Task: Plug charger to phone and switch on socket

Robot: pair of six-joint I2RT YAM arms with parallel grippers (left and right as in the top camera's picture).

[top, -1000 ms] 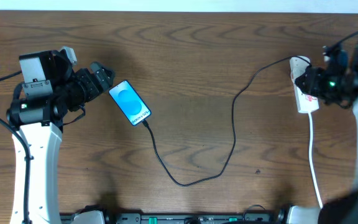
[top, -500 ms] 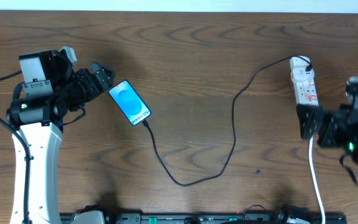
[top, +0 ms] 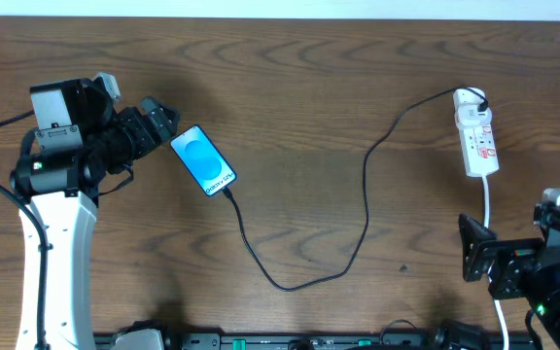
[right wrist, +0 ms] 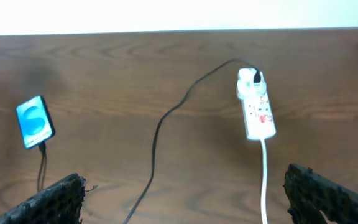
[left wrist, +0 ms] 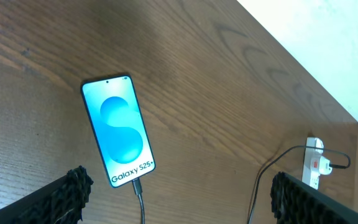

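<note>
The phone [top: 203, 160] lies face up at the left, its blue screen lit, also in the left wrist view [left wrist: 118, 130] and small in the right wrist view [right wrist: 35, 121]. The charger [top: 365, 194] runs as a thin black cable from the phone's lower end [left wrist: 140, 193] in a loop to a black plug at the far end of the white socket [top: 476, 131]. My left gripper [top: 158, 124] stands open just left of the phone, holding nothing [left wrist: 179, 205]. Near the front right edge my right gripper [top: 482, 261] is open and empty [right wrist: 185, 199], well short of the socket [right wrist: 255, 106].
The socket's white cord [top: 489, 209] runs from its near end toward the front edge, passing close to my right gripper [right wrist: 265, 180]. The cable's loop [top: 290, 284] lies across the middle front of the wooden table [top: 299, 87].
My right gripper was at the socket a second ago. It has drawn back to the front right edge and opened. The left arm, phone and cable have not moved.
</note>
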